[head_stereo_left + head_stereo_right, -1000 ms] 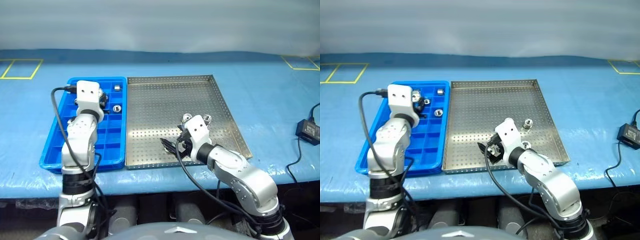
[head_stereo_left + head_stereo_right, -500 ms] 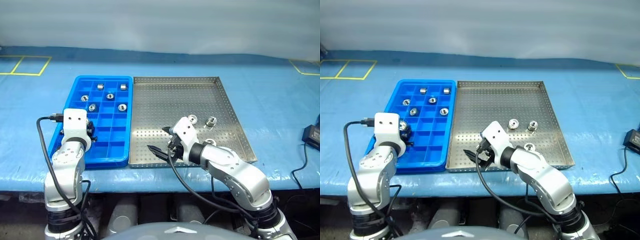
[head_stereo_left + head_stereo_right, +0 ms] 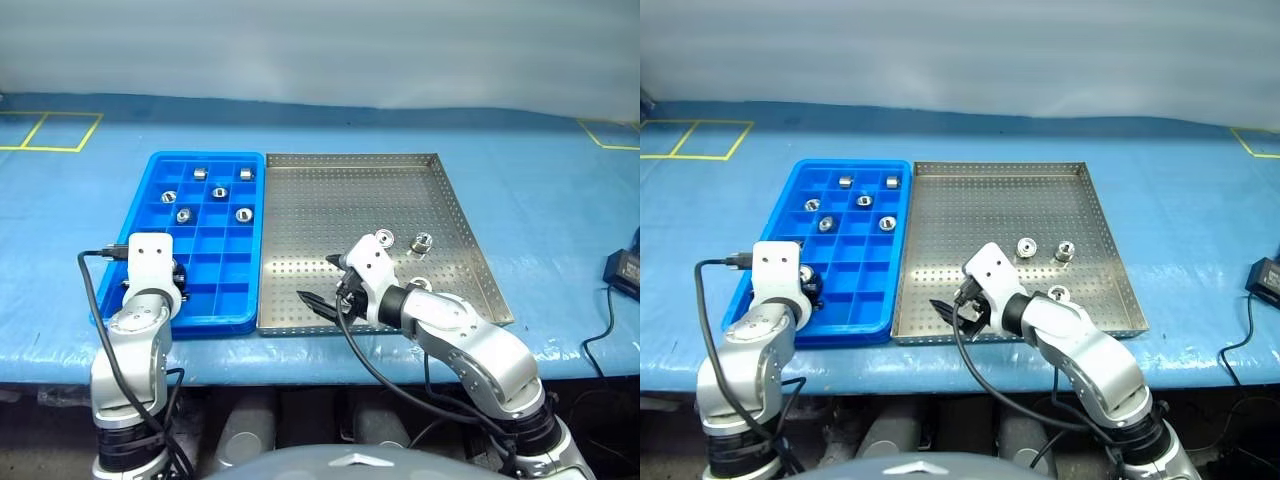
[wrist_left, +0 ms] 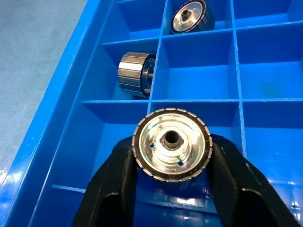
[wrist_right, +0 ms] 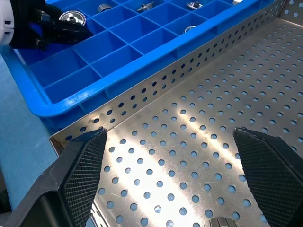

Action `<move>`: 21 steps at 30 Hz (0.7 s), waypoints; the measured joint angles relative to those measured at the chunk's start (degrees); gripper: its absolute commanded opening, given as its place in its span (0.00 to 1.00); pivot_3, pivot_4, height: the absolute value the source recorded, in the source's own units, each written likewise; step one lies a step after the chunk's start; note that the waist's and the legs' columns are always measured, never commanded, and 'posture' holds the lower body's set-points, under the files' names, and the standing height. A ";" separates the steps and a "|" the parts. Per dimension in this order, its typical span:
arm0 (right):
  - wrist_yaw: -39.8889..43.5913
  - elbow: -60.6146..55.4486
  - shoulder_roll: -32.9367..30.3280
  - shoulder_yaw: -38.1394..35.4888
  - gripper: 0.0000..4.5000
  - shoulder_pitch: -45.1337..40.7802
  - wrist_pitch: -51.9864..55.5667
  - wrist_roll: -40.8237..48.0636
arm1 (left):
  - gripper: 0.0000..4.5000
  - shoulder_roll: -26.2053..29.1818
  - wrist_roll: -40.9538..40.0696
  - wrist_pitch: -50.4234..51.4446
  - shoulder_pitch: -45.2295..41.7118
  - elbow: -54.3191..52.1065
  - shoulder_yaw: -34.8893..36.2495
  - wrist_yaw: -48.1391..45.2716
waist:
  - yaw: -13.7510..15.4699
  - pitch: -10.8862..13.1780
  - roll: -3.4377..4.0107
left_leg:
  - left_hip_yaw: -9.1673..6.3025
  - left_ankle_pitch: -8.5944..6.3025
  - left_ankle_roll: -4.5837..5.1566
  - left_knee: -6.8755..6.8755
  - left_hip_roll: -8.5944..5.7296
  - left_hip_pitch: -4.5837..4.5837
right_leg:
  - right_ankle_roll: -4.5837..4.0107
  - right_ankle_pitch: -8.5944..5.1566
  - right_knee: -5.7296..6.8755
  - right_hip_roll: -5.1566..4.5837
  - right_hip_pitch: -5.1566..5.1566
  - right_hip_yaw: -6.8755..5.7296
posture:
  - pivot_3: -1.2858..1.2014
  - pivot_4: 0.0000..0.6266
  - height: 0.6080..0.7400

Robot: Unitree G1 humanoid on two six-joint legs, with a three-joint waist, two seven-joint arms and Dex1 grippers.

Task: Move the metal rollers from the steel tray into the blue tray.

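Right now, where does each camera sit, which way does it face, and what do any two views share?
Left eye and right eye views: on the head, looking forward and down at the blue tray and steel tray; both arms show.
Left wrist view: on the left wrist, looking along the left gripper with a metal roller between its fingers.
Right wrist view: on the right wrist, looking past the right gripper, jaws wide, over the steel tray.
Shared: the right wrist view also catches that roller.
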 measured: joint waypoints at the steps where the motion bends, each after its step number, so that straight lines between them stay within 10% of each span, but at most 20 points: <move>1: -0.07 -0.01 0.02 0.00 1.00 0.05 0.00 -0.05 | 0.88 0.34 0.01 0.00 -0.04 0.00 0.00 -0.01 | 0.11 0.00 0.00 | -0.01 0.00 0.00 0.00 -0.02 0.00 | 0.00 0.00 0.00 -0.03 0.01 -0.01 | 0.56 0.24 1.00; 21: -2.01 -0.99 0.21 -0.77 1.00 2.02 0.04 -0.21 | 0.99 -1.63 -9.63 -7.09 -6.22 0.78 -2.32 -9.67 | -0.86 0.01 0.00 | 0.01 0.01 0.07 0.18 -0.01 -0.09 | -0.02 0.02 -0.02 -0.07 0.01 -0.03 | 0.54 0.24 1.00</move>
